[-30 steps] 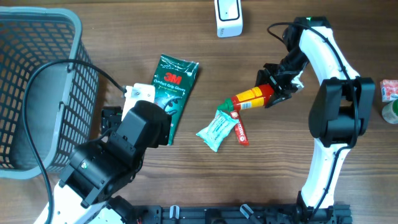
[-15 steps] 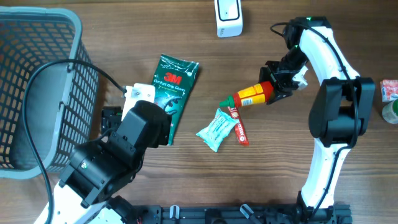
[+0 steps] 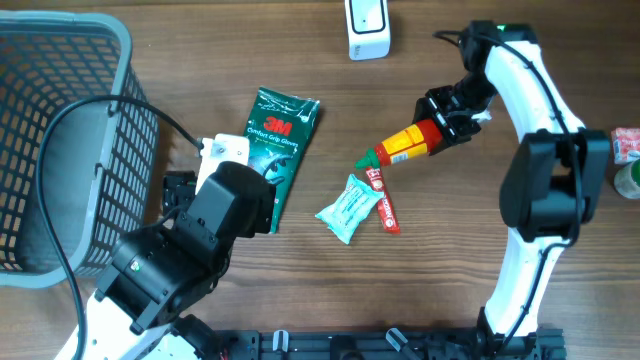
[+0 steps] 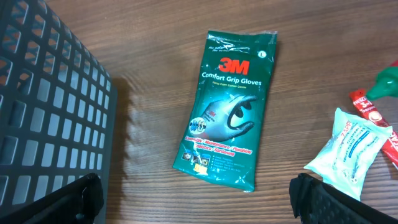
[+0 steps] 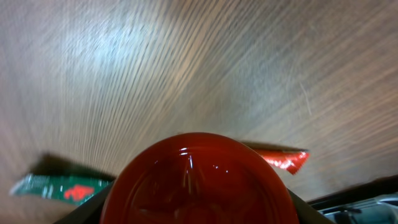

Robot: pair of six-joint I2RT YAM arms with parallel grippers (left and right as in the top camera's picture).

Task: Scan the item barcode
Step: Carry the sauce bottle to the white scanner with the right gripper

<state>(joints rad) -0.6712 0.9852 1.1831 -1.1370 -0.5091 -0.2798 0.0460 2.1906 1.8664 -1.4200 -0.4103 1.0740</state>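
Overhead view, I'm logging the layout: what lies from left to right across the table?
Grey basket → green gloves pack → pale wipes packet → red-and-yellow bottle in the right gripper → small red packet at the right edge.

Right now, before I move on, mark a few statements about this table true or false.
1. The right jaws grip the red-and-yellow plastic bottle with a green cap. True.
2. The green 3M glove packet lies inside the grey mesh basket. False: it lies on the wooden table beside it.
3. The left jaws are shut on that packet. False: they stand open, holding nothing.
4. The white boxy device sits apart from the bottle. True.
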